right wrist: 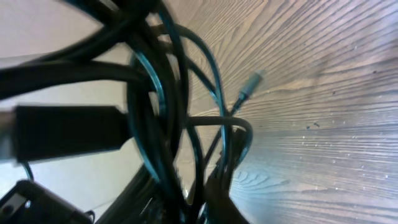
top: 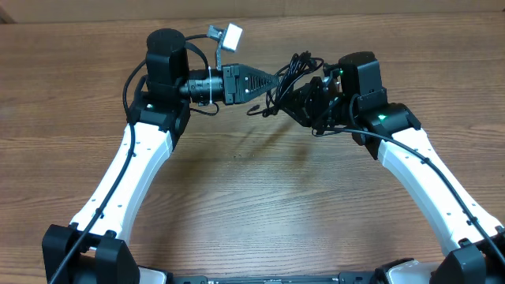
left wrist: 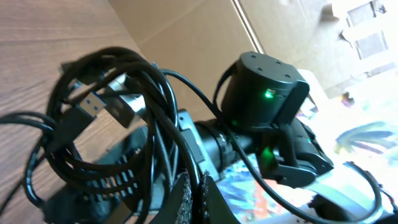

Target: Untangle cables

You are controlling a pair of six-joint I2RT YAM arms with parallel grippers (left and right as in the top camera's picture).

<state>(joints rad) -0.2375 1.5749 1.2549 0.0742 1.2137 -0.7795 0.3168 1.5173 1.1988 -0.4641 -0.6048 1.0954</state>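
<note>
The cables form a tangled black bunch held off the wooden table between both grippers. My left gripper reaches in from the left. In its wrist view the jaws are pressed together with a thin black strand running between the pads. The loops hang in front, with a silver-tipped USB plug among them. My right gripper comes from the right. Its wrist view shows it closed around several strands of the blurred bunch. A small silver plug dangles beyond.
A small white and grey block is mounted on the left gripper. The right arm's black wrist housing fills the middle of the left wrist view. Bare wooden table lies in front of the grippers.
</note>
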